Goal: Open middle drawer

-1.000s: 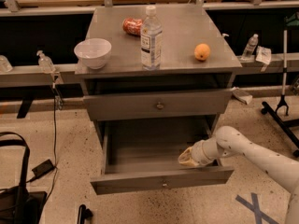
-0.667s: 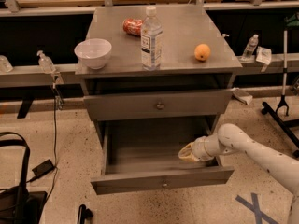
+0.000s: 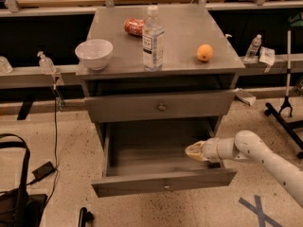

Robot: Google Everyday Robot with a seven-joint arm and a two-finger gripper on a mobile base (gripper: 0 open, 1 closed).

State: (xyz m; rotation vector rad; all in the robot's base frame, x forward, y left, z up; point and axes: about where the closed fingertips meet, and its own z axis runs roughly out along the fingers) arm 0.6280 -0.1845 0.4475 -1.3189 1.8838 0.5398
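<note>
1. The middle drawer (image 3: 163, 186) is standing pulled well out of the cabinet (image 3: 189, 27), with its grey front facing the room and its inside lying open to view.
2. Its small round knob (image 3: 165, 187) is showing at the centre of the front; nothing is touching it.
3. The gripper (image 3: 194, 151) is sitting over the right part of the drawer's inside, just behind the front panel and pointing left.
4. The gripper is nearly closed; it is not seen holding anything.
5. The white arm (image 3: 265, 160) is reaching in from the lower right, crossing above the drawer's right front corner.
6. The top drawer (image 3: 161, 105) is sitting directly above, its front near flush with the cabinet.
7. On the cabinet top, a white bowl (image 3: 94, 53) is standing at the front left corner.
8. A clear bottle (image 3: 153, 39) is standing upright near the front centre, and a red packet (image 3: 134, 26) is lying just behind it.
9. An orange (image 3: 204, 52) is resting to the front right, well apart from the bottle.
10. A black bag (image 3: 14, 193) is lying on the floor to the left, and a blue tape cross (image 3: 258, 209) is showing on the floor to the lower right.
</note>
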